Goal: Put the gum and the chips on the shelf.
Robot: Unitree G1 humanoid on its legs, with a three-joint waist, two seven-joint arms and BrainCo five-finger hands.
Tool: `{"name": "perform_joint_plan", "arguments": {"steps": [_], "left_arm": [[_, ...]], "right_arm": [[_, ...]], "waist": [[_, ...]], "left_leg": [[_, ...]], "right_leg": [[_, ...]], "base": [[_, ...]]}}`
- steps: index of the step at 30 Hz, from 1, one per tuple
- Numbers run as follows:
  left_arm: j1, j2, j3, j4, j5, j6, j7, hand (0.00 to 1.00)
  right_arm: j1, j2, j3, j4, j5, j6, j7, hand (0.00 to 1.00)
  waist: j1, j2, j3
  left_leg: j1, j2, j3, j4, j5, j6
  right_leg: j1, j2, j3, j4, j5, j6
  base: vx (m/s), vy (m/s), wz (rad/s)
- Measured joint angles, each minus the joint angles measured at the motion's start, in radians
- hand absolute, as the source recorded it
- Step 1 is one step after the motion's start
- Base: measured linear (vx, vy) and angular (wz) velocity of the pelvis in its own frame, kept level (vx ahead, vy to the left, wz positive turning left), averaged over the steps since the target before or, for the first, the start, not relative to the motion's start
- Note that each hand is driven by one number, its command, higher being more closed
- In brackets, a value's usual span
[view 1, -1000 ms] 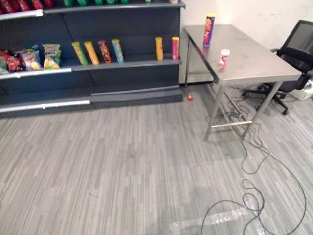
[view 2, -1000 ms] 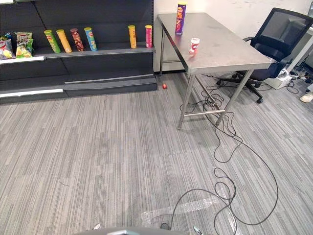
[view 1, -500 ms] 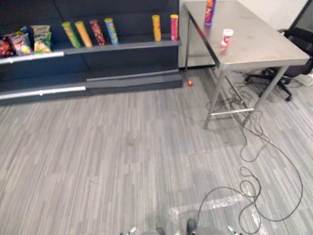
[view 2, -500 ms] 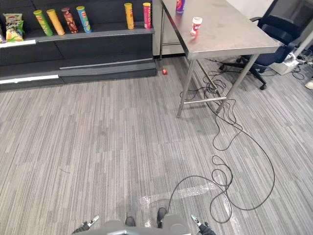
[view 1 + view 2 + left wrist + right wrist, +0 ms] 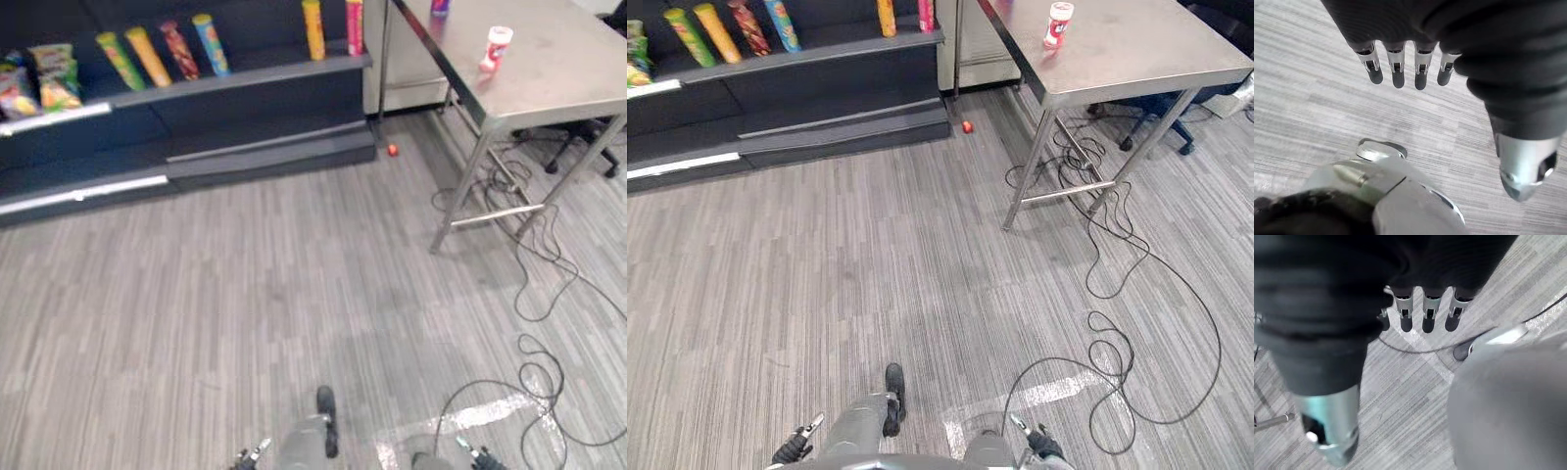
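Gum tub (image 5: 496, 47): on steel table (image 5: 563, 73), close to its shelf-side edge, untouched. Purple chips can (image 5: 440, 5): further along same edge toward far corner, mostly cut off. Left hand (image 5: 1397, 73) and right hand (image 5: 1427, 316): fingers straight and apart, holding nothing, hanging over floor (image 5: 245, 294), well apart from table. Step, by the look: approach, no pick begun. Next: close in on table's near corner, then reach for gum first, as nearest. Count: one gum tub and one can on table; six chip cans (image 5: 211, 44) on shelf (image 5: 265, 73) ledge; snack bags (image 5: 57, 88) at its left end, number unclear; one red ball (image 5: 393, 150) on floor.
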Motion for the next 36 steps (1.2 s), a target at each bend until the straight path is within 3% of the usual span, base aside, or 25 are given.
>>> {"name": "perform_joint_plan", "arguments": {"steps": [2, 4, 7, 8, 9, 10, 12, 15, 17, 18, 20, 22, 23, 25, 26, 31, 33, 34, 35, 36], "left_arm": [[0.000, 0.007, -0.008, 0.002, 0.002, 0.002, 0.001, 0.00], [0.000, 0.012, -0.025, 0.002, 0.007, 0.005, 0.001, 0.00], [0.004, 0.018, -0.052, 0.004, 0.017, 0.005, 0.001, 0.00], [0.005, 0.020, -0.071, 0.001, 0.018, 0.005, 0.000, 0.00], [0.000, 0.023, -0.086, -0.004, 0.019, 0.003, -0.001, 0.00], [-0.002, 0.027, -0.092, -0.006, 0.019, 0.004, -0.002, 0.00], [-0.002, 0.023, -0.106, -0.006, 0.019, 0.005, -0.001, 0.00], [-0.002, 0.019, -0.100, 0.001, 0.019, 0.006, -0.001, 0.00], [0.003, 0.013, -0.082, 0.001, 0.020, 0.008, -0.003, 0.00], [0.002, 0.005, -0.055, 0.001, 0.032, 0.008, -0.004, 0.00], [-0.001, 0.000, -0.033, -0.001, 0.049, 0.008, -0.004, 0.00], [-0.002, -0.003, -0.010, -0.001, 0.049, 0.008, -0.005, 0.00], [-0.003, -0.006, 0.004, 0.001, 0.052, 0.008, -0.006, 0.00], [-0.013, -0.029, 0.039, 0.004, 0.059, 0.008, -0.009, 0.00], [-0.019, -0.046, 0.059, 0.002, 0.059, 0.006, -0.012, 0.00], [-0.047, -0.074, 0.082, -0.002, 0.060, 0.008, -0.015, 0.00], [-0.054, -0.089, 0.096, -0.019, 0.059, 0.007, -0.022, 0.00], [-0.056, -0.089, 0.098, -0.020, 0.058, 0.006, -0.022, 0.00], [-0.057, -0.090, 0.098, -0.020, 0.055, 0.006, -0.023, 0.00], [-0.057, -0.091, 0.100, -0.023, 0.054, 0.005, -0.022, 0.00]], "right_arm": [[0.000, 0.018, -0.034, 0.000, -0.001, 0.002, 0.001, 0.00], [0.001, 0.026, -0.057, 0.000, -0.003, 0.006, 0.002, 0.00], [0.010, 0.021, -0.075, -0.017, -0.010, 0.006, 0.003, 0.00], [0.016, 0.018, -0.073, -0.033, -0.011, 0.006, 0.003, 0.00], [0.020, 0.018, -0.069, -0.051, -0.011, 0.004, 0.002, 0.00], [0.019, 0.019, -0.064, -0.053, -0.010, 0.002, 0.000, 0.00], [0.029, 0.013, -0.050, -0.068, 0.016, -0.002, -0.002, 0.00], [0.029, 0.008, -0.007, -0.090, 0.022, -0.010, 0.000, 0.00], [0.018, 0.004, 0.013, -0.092, 0.021, -0.013, 0.001, 0.00], [0.013, 0.004, 0.015, -0.091, 0.021, -0.013, 0.000, 0.00], [0.008, 0.004, 0.031, -0.088, 0.020, -0.014, 0.000, 0.00], [0.009, -0.002, 0.047, -0.087, 0.010, -0.013, 0.001, 0.00], [0.016, -0.005, 0.050, -0.087, 0.008, -0.012, 0.003, 0.00], [0.016, -0.016, 0.050, -0.084, -0.002, -0.011, 0.011, 0.00], [0.014, -0.021, 0.050, -0.084, -0.002, -0.011, 0.017, 0.00], [0.018, -0.021, 0.050, -0.083, -0.001, -0.011, 0.020, 0.00], [0.026, -0.023, 0.054, -0.083, -0.001, -0.011, 0.023, 0.00], [0.029, -0.022, 0.054, -0.082, 0.001, -0.011, 0.023, 0.00], [0.030, -0.024, 0.054, -0.081, 0.002, -0.011, 0.023, 0.00], [0.030, -0.024, 0.053, -0.077, 0.003, -0.011, 0.023, 0.00]], "waist": [[0.006, -0.011, -0.012], [0.018, -0.014, -0.017], [0.018, -0.005, -0.031], [0.008, -0.001, -0.033], [-0.011, 0.005, -0.030], [-0.011, 0.005, -0.028], [-0.014, 0.014, -0.020], [-0.025, 0.016, -0.016], [-0.035, 0.019, -0.012], [-0.033, 0.020, -0.009], [-0.034, 0.017, -0.005], [-0.035, 0.007, 0.002], [-0.036, 0.004, 0.003], [-0.036, 0.034, 0.011], [-0.035, 0.043, 0.010], [-0.039, 0.048, 0.003], [-0.038, 0.048, 0.001], [-0.035, 0.046, 0.001], [-0.035, 0.045, 0.001], [-0.035, 0.049, -0.001]], "left_leg": [[0.025, -0.027, 0.048, 0.004, -0.022, 0.043], [0.056, -0.040, 0.075, 0.003, -0.032, 0.061], [0.170, -0.064, 0.091, -0.043, -0.045, 0.080], [0.223, -0.074, 0.086, -0.073, -0.052, 0.090], [0.275, -0.083, 0.074, -0.105, -0.063, 0.106], [0.300, -0.090, 0.068, -0.121, -0.064, 0.108], [0.411, -0.097, 0.039, -0.180, -0.068, 0.113], [0.498, -0.093, 0.011, -0.235, -0.081, 0.110], [0.535, -0.074, -0.003, -0.243, -0.133, 0.089], [0.555, -0.057, 0.000, -0.246, -0.168, 0.069], [0.583, -0.035, -0.003, -0.257, -0.191, 0.039], [0.620, -0.016, -0.014, -0.258, -0.236, -0.004], [0.636, -0.006, -0.032, -0.257, -0.258, -0.010], [0.647, 0.029, -0.053, -0.239, -0.249, -0.022], [0.638, 0.053, -0.065, -0.214, -0.214, -0.037], [0.596, 0.103, -0.149, -0.063, -0.077, -0.106], [0.497, 0.114, -0.205, 0.182, 0.036, -0.191], [0.466, 0.117, -0.213, 0.269, 0.075, -0.213], [0.379, 0.133, -0.193, 0.474, 0.071, -0.244], [0.349, 0.142, -0.167, 0.537, 0.055, -0.243]], "right_leg": [[-0.006, -0.037, 0.037, 0.001, 0.056, 0.014], [-0.026, -0.051, 0.058, 0.053, 0.097, 0.031], [-0.128, -0.048, 0.099, 0.347, 0.201, 0.017], [-0.174, -0.048, 0.086, 0.483, 0.282, 0.011], [-0.227, -0.044, 0.069, 0.643, 0.311, 0.013], [-0.257, -0.042, 0.062, 0.719, 0.303, 0.008], [-0.328, -0.031, -0.040, 0.885, 0.215, -0.010], [-0.399, 0.003, -0.132, 0.843, 0.094, -0.025], [-0.432, 0.040, -0.165, 0.707, 0.064, -0.034], [-0.445, 0.064, -0.183, 0.563, 0.066, -0.031], [-0.445, 0.087, -0.198, 0.298, 0.108, -0.015], [-0.440, 0.089, -0.179, 0.012, 0.222, -0.003], [-0.443, 0.089, -0.177, 0.011, 0.293, 0.008], [-0.467, 0.123, -0.181, 0.106, 0.314, -0.010], [-0.482, 0.137, -0.196, 0.156, 0.269, -0.068], [-0.444, 0.151, -0.248, 0.247, 0.140, -0.118], [-0.367, 0.158, -0.261, 0.228, 0.097, -0.133], [-0.347, 0.156, -0.261, 0.220, 0.085, -0.135], [-0.292, 0.158, -0.262, 0.204, 0.064, -0.143], [-0.265, 0.160, -0.258, 0.193, 0.059, -0.148]], "base": [[0.47, 0.355, -0.38], [0.39, 0.241, -0.49], [0.31, 0.186, -0.39], [0.35, 0.216, 0.17], [0.34, 0.204, 0.29], [0.29, 0.112, 0.35], [0.28, 0.052, 0.25], [0.23, -0.022, 0.32], [0.23, -0.107, 0.27], [0.31, -0.184, 0.19], [0.31, -0.201, 0.15], [0.45, -0.267, 0.12], [0.43, -0.263, 0.14], [0.45, -0.296, 0.16], [0.53, -0.385, 0.09], [0.43, -0.256, 0.20], [0.36, -0.152, 0.17], [0.41, -0.147, 0.09], [0.33, -0.104, 0.00], [0.38, -0.096, -0.06]]}}
